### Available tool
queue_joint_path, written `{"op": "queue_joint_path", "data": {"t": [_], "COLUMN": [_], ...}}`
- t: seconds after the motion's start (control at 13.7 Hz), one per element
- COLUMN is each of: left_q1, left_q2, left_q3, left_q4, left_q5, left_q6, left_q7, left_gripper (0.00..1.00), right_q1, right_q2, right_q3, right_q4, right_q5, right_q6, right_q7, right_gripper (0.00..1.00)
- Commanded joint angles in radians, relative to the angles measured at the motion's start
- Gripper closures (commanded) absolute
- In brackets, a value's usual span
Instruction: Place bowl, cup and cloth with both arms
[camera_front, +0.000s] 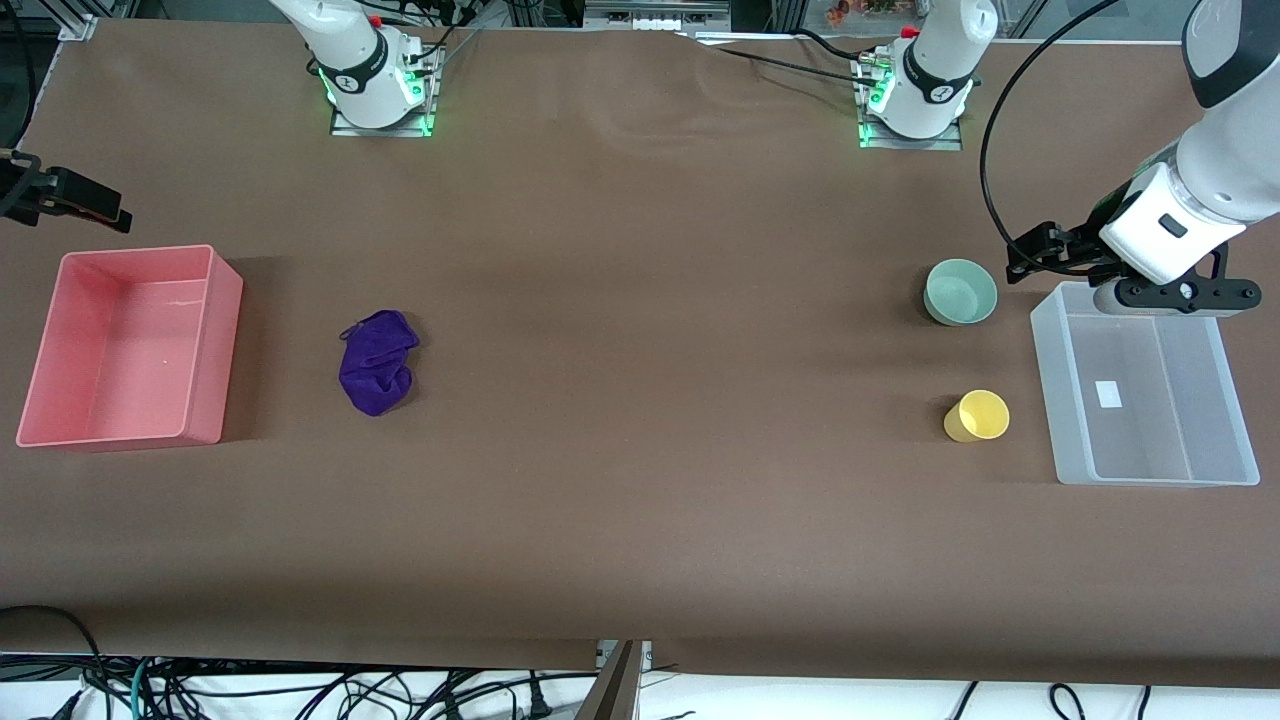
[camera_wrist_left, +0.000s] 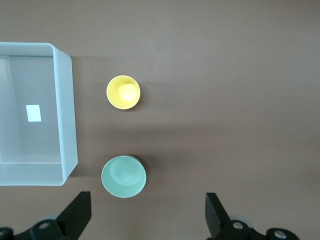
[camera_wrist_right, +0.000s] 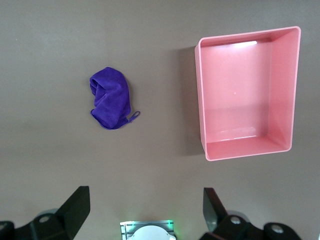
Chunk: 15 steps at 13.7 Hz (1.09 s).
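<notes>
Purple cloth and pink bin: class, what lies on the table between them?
Nothing: the front view shows only bare brown table between the cloth and the pink bin; the right wrist view agrees.

Pale mint-green bowl, plain. Yellow cup, plain. Deep purple cloth with a thin loop. Pink bin. Clear frosted bin with a small white label. Brown table. Arms white, grippers black.
</notes>
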Motion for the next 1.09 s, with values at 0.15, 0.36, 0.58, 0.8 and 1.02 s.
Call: {"op": "queue_joint_path", "data": {"t": [0.15, 0.36, 0.58, 0.8, 1.02], "left_q1": [-0.013, -0.011, -0.01, -0.01, -0.01], "left_q2": [0.01, 0.004, 0.003, 0.001, 0.001], "left_q3": [0.005, 0.008, 0.011, 0.011, 0.012], "left_q4": [0.033, 0.034, 0.034, 0.034, 0.034], "left_q5": [0.026, 0.026, 0.026, 0.024, 0.024], "left_q6": [-0.023, -0.063, -0.067, -0.067, -0.067], "left_q7": [-0.012, -0.016, -0.017, -0.017, -0.017], "left_gripper": [0.0, 0.0, 0.0, 0.0, 0.0], "right_q1": [0.013, 0.013, 0.013, 0.013, 0.011], "right_q2": [0.002, 0.002, 0.004, 0.004, 0.004], "right_q3": [-0.011, -0.011, -0.011, -0.011, -0.011], "right_q4": [0.002, 0.002, 0.002, 0.002, 0.002], "right_q5": [0.013, 0.013, 0.013, 0.013, 0.013], "right_q6": [0.007, 0.007, 0.009, 0.009, 0.009], "right_q7": [-0.009, -0.009, -0.009, -0.009, -0.009], "right_gripper": [0.0, 0.0, 0.0, 0.0, 0.0]}}
